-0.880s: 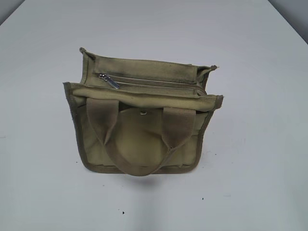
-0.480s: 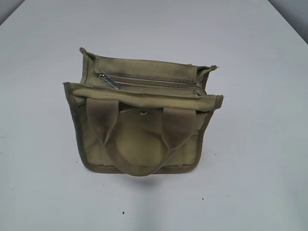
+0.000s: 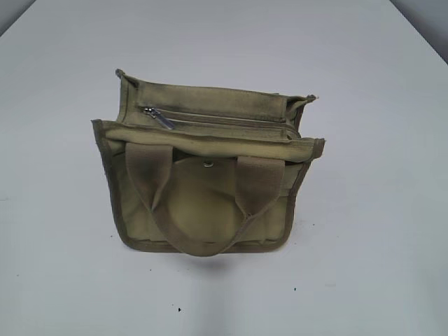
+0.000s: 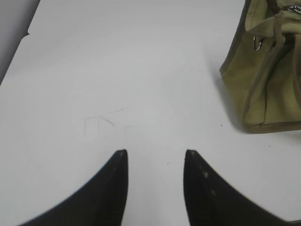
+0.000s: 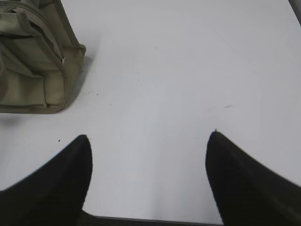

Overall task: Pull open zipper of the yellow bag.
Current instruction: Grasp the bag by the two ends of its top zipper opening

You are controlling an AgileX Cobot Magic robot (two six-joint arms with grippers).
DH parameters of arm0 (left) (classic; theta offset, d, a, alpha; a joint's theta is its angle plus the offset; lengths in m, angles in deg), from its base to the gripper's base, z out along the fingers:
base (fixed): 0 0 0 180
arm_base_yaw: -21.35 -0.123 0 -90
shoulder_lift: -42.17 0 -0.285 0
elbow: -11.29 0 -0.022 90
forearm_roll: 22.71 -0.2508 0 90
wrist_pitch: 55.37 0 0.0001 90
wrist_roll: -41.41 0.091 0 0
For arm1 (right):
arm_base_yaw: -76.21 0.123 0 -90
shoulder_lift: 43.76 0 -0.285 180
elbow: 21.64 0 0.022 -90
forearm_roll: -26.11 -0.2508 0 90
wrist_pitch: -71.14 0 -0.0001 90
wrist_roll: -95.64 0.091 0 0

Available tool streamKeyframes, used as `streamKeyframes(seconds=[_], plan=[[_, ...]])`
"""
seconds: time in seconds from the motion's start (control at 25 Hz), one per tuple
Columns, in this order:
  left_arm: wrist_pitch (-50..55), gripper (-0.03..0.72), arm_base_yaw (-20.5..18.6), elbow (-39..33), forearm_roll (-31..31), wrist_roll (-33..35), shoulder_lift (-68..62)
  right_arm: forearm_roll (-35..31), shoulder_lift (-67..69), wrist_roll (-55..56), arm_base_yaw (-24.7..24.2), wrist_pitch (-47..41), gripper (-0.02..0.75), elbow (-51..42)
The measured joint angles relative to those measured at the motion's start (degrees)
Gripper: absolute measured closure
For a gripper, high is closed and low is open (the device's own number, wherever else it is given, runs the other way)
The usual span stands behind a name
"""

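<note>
Nothing has shifted in the exterior view since the earlier frames: the yellow bag (image 3: 206,178) sits in the same spot on the white table (image 3: 378,231), and neither arm has entered that view.

Furthest left, the left gripper (image 4: 155,157) hovers over bare tabletop with its jaws partly apart and nothing between them; the bag shows only at the right edge of its wrist view, well apart from the fingertips. At centre the bag stands upright, its handles (image 3: 203,210) drooping over the front. The zipper (image 3: 224,120) runs along the top and looks fully closed, its silver pull tab (image 3: 160,117) lying at the left end. On the right, the right gripper (image 5: 148,141) is spread wide and empty, with the bag near its upper left corner.

The approach seems not yet begun. To do it well, one gripper should probably pinch the bag's fabric near the tab end to steady it, while the other nips the small tab squarely and draws it straight along the track toward the right end, keeping the pull low so the light bag does not tip or slide
</note>
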State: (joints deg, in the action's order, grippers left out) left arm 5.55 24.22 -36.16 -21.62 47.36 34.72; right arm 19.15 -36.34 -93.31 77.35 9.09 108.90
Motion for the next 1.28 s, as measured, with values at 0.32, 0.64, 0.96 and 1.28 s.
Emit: streamKeyframes(seconds=[0.32,0.64,0.96,1.28], plan=[[0.0,0.379,0.0,0.0,-0.65,0.0,0.0,0.0,0.0,0.0,0.0,0.0,0.156,0.0],[-5.73,0.379,0.0,1.19,1.97,0.0,-3.34,-0.16,0.39,0.0,0.0,0.0,0.156,0.0],[-31.87,0.379,0.0,1.39,25.21,0.0,-22.23,-8.43,10.88,-4.3,0.13,11.39,0.156,0.88],[-27.09,0.379,2.59,11.61,41.21,6.45,-52.43,-18.97,30.66,-19.75,5.81,26.19,0.156,2.95]])
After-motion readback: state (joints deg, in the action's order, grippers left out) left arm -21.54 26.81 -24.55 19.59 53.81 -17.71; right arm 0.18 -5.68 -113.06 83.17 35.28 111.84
